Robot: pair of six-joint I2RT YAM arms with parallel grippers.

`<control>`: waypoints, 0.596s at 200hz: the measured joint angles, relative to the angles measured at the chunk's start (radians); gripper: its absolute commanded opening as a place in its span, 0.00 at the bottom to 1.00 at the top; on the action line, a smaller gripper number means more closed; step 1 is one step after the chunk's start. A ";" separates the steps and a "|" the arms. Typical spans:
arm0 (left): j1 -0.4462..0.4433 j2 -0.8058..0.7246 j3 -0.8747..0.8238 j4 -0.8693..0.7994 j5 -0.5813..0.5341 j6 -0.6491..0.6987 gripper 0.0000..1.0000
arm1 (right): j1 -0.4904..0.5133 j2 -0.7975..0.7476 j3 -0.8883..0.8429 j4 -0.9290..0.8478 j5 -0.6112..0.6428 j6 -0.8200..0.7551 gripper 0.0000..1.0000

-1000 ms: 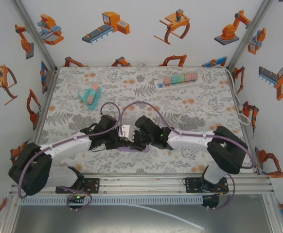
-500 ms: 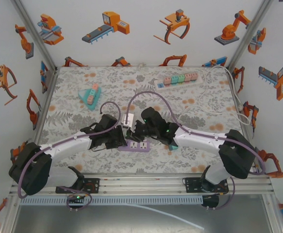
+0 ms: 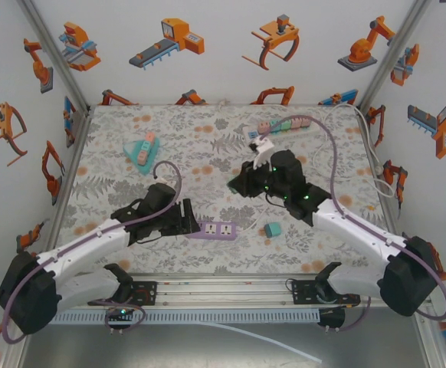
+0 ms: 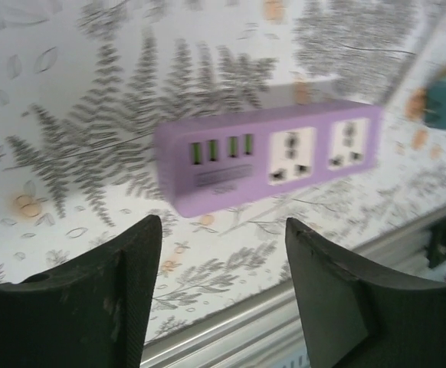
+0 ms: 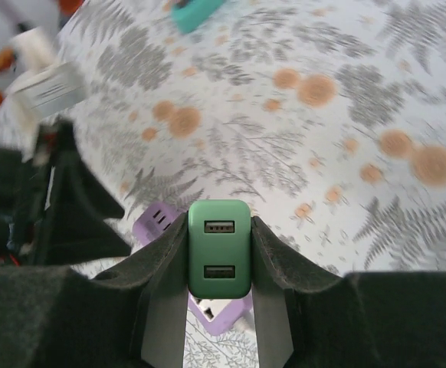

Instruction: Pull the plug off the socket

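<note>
The green plug [image 5: 219,264] is pinched between the fingers of the right gripper [image 5: 220,230], raised above the table, clear of the purple socket strip [image 3: 214,229]. The left gripper [image 4: 223,230] is held spread and empty, just left of the strip.

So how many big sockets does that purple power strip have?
2, both on the purple strip: one socket beside the small green ports, the other socket at its end. Both empty.

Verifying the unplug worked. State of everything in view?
purple power strip: lying flat, both sockets empty
green USB charger: unplugged, lifted, clamped in right pincer
right pincer: shut on green USB charger
left pincer: open, empty, off the strip
teal block: loose, beside strip, untouched
</note>
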 measured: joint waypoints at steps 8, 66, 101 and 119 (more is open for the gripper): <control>-0.008 -0.034 -0.005 0.028 0.026 0.014 0.69 | -0.045 -0.022 -0.021 -0.013 0.001 0.047 0.10; -0.030 -0.234 -0.116 0.237 0.186 0.064 0.81 | -0.350 -0.146 -0.322 0.062 -0.042 0.373 0.12; -0.031 -0.293 -0.135 0.287 0.235 0.077 0.88 | -0.478 -0.138 -0.487 0.159 -0.072 0.529 0.14; -0.032 -0.314 -0.136 0.303 0.243 0.082 0.94 | -0.502 -0.122 -0.533 0.196 -0.077 0.572 0.17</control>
